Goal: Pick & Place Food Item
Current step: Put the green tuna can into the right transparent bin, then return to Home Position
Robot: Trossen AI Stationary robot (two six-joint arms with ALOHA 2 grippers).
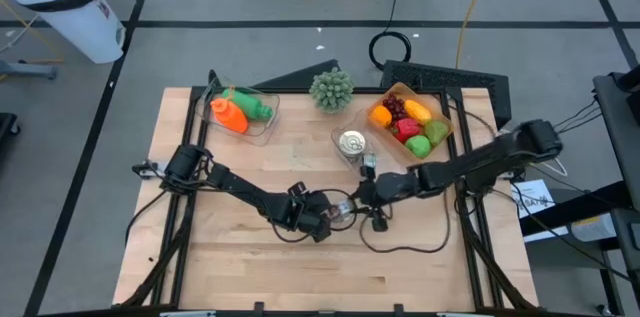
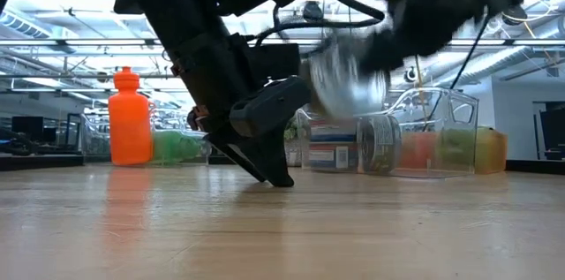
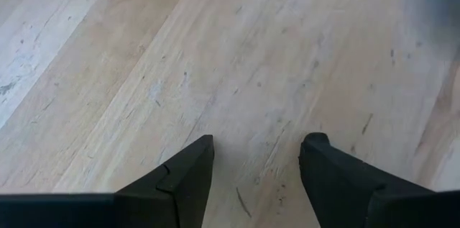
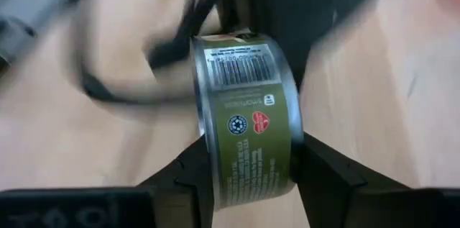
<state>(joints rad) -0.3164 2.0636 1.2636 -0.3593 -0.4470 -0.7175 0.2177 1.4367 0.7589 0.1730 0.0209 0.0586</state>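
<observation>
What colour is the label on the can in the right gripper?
Olive green with a white barcode panel, on the can; the right wrist view shows it best.

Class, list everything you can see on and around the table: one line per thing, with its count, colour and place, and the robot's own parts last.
Held can: one, olive label, between the right gripper's fingers, mid-table.
Second can: one, silver, standing beside the tray.
Tray: one, brown, far right, holding red, orange, yellow and green fruit.
Clear container: one, far left, holding an orange bottle and something green.
Green plant: one, far edge.
White bin: one, on the floor.
Left gripper: dark, open, empty, low over the table.
Right gripper: dark, shut on the held can.
</observation>
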